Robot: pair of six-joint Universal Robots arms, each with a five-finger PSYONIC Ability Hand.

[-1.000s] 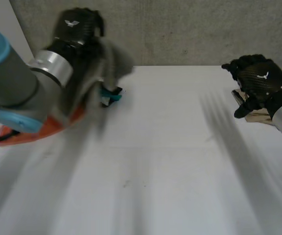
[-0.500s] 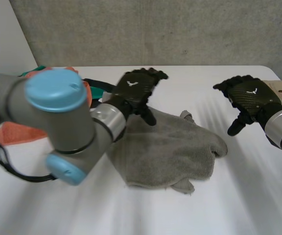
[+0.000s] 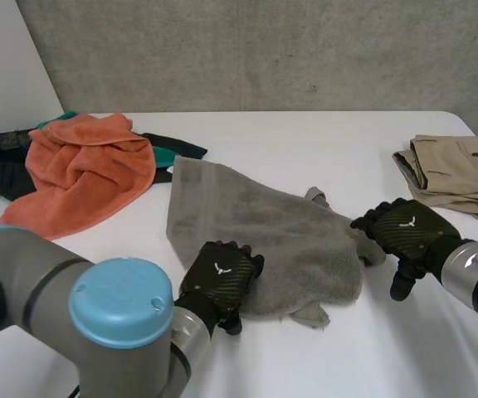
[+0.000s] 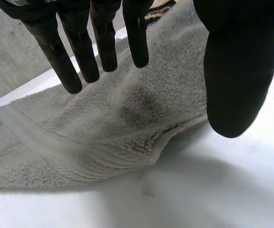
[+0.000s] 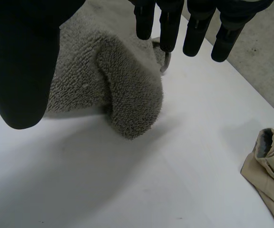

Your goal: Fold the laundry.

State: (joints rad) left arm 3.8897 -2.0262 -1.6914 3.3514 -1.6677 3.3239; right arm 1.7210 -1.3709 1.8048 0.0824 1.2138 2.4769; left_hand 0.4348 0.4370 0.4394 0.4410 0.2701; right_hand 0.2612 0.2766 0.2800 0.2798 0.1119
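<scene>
Entry: we are working on the grey towel (image 3: 264, 240), which is lying crumpled in the middle of the table (image 3: 305, 141), its right end bunched into a roll.

We are holding the left hand (image 3: 220, 282) at the towel's near edge, fingers (image 4: 103, 42) straight and thumb spread apart, gripping nothing. We cannot tell whether it is touching the cloth. We are holding the right hand (image 3: 405, 236) just beside the bunched right end, fingers straight, thumb apart, likewise gripping nothing.

Step in hand, as we are judging it: flattening the towel before any fold. To do it well:
- Pinch the near hem with the left hand.
- Take the rolled end with the right hand and draw it outward until the roll opens.
- Keep both pulls low along the table.

Count:
- one grey towel
- one orange towel (image 3: 85, 170), heaped far left
- one dark garment (image 3: 2, 157) under it, with a teal piece that may or may not be separate
- one folded beige garment (image 3: 455, 170), far right
- two hands
</scene>
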